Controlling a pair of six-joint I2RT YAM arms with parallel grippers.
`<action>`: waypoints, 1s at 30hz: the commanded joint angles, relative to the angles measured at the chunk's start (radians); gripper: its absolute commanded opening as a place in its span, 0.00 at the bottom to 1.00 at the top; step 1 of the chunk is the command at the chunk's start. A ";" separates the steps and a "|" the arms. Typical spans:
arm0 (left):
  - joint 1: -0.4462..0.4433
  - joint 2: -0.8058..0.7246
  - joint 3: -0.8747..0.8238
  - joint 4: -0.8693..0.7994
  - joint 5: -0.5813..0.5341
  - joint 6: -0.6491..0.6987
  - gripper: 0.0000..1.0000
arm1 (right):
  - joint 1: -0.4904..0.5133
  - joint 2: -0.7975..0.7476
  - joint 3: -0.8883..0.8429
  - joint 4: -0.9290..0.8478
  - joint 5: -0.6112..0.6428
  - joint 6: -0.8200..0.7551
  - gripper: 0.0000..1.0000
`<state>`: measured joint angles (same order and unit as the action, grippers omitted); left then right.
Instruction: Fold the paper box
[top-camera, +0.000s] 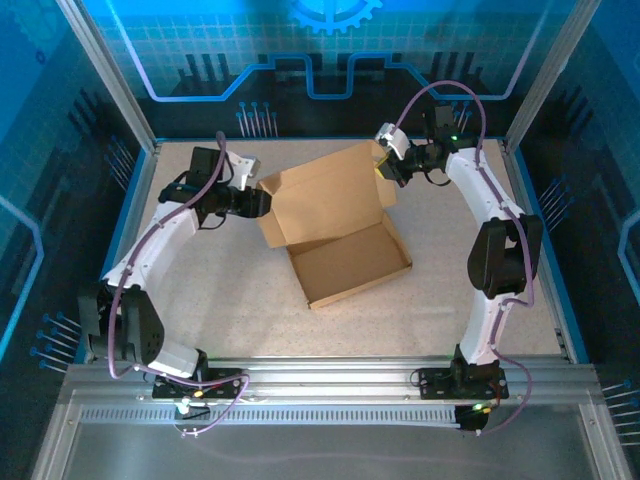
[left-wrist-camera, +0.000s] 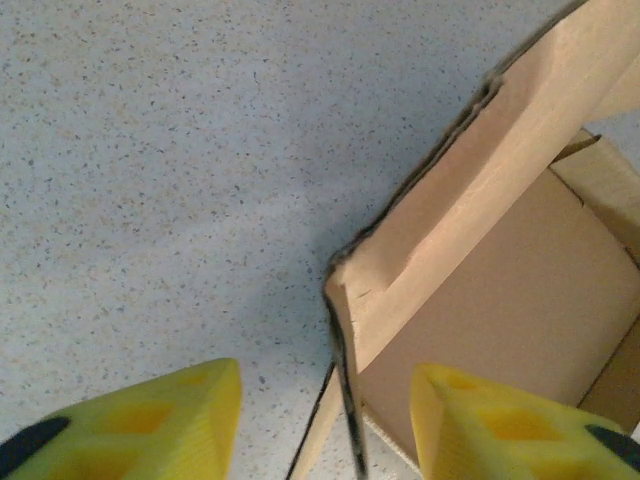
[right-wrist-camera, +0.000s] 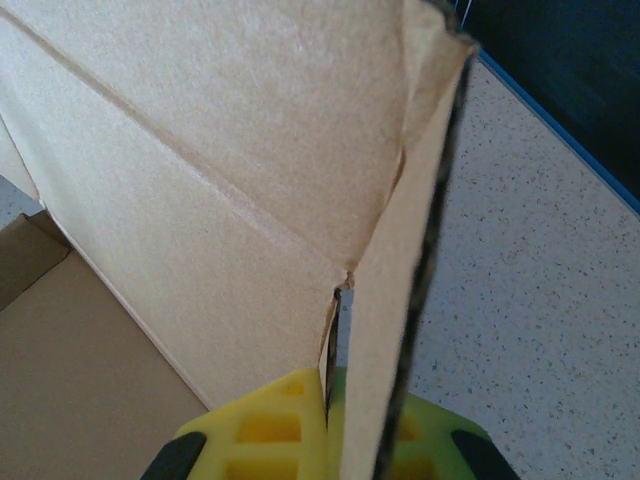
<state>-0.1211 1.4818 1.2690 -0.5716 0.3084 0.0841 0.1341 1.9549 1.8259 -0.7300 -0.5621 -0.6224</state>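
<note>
The brown cardboard paper box (top-camera: 350, 262) lies mid-table, its shallow tray open and its hinged lid (top-camera: 325, 195) standing up behind it. My left gripper (top-camera: 262, 196) is at the lid's left end. In the left wrist view it (left-wrist-camera: 325, 430) is open, and the lid's left side flap (left-wrist-camera: 470, 190) has its corner edge between the yellow fingers (left-wrist-camera: 150, 420) without touching them. My right gripper (top-camera: 383, 168) is at the lid's right end. In the right wrist view it (right-wrist-camera: 335, 430) is shut on the lid's right side flap (right-wrist-camera: 400, 300), beside the lid panel (right-wrist-camera: 230, 130).
The speckled tabletop (top-camera: 220, 290) is bare around the box. A blue raised border (top-camera: 135, 200) and metal frame posts close in the table's sides and back. An aluminium rail (top-camera: 320, 385) carrying both arm bases runs along the near edge.
</note>
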 joint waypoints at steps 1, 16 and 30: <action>0.016 0.023 0.039 -0.069 0.064 0.072 0.46 | -0.013 -0.015 0.043 -0.032 -0.040 -0.017 0.00; 0.017 0.080 0.049 -0.108 0.041 0.105 0.16 | -0.013 0.012 0.093 -0.070 -0.055 -0.022 0.00; 0.017 0.053 0.050 -0.119 -0.007 0.163 0.00 | -0.013 -0.061 0.037 -0.067 -0.044 -0.005 0.30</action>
<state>-0.1139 1.5570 1.2900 -0.6544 0.3279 0.1997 0.1295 1.9537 1.8828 -0.7910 -0.5915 -0.6281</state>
